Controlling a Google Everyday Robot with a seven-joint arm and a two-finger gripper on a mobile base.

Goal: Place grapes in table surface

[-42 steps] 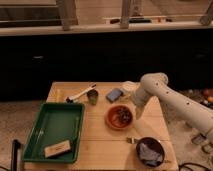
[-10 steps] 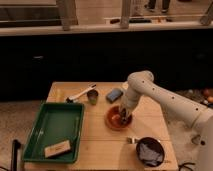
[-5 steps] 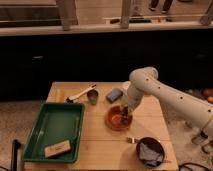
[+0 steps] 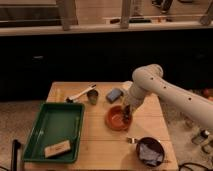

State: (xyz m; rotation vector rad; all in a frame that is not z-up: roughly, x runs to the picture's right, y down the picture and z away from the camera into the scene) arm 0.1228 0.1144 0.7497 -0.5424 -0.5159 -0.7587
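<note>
While the white arm is reaching in from the right, the gripper (image 4: 127,113) is hanging clenched, fingers pressed together, just over the right inner side of the orange bowl (image 4: 109,120), which is sitting mid-table. A dark clump at its tip is likely the grapes (image 4: 125,118), at or inside the bowl's right rim; whether they are being pinched or just lying in the bowl is not showing. Judging from this, the pick-up step is in hand and the placing is not yet done. The next move is calling for a lift clear of the rim, a carry to bare table surface (image 4: 102,146), probably the open planks near the bowl, then a low release so nothing is rolling off. The green tray (image 4: 37,142) on the left, the blue block (image 4: 114,94) and metal cup (image 4: 92,96) on the far side, and the dark bowl (image 4: 141,144) at the near right are crowding the options. The fingertips are blending into the bowl's shadow, and the arm's base is getting cut off at the right edge.
</note>
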